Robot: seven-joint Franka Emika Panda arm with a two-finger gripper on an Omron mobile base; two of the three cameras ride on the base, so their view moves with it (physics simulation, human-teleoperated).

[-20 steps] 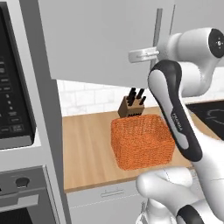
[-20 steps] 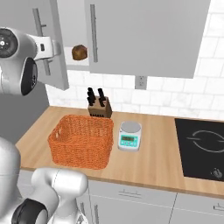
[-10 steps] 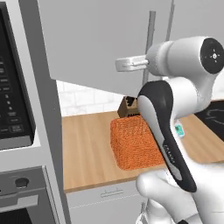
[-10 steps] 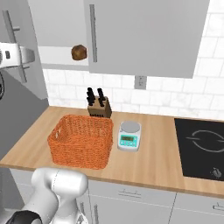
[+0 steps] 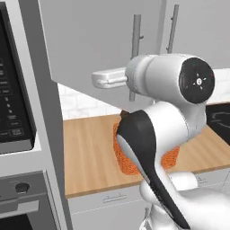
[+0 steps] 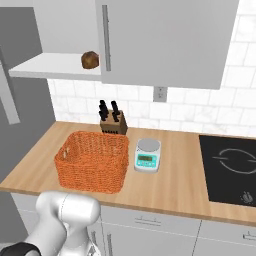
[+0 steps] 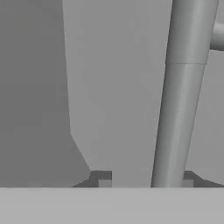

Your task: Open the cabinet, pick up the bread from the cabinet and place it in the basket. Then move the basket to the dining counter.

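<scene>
No words, brands or numbers can be read. The black microwave control panel (image 5: 11,108) carries rows of pale marks too blurred to make out, and the small white-and-teal kitchen scale (image 6: 148,155) has a dark display whose contents are too small to tell.

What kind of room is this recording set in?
A rendered home kitchen, apparently: a black induction hob set into the light-wood countertop, a wooden knife block with black handles, and a built-in oven.
</scene>
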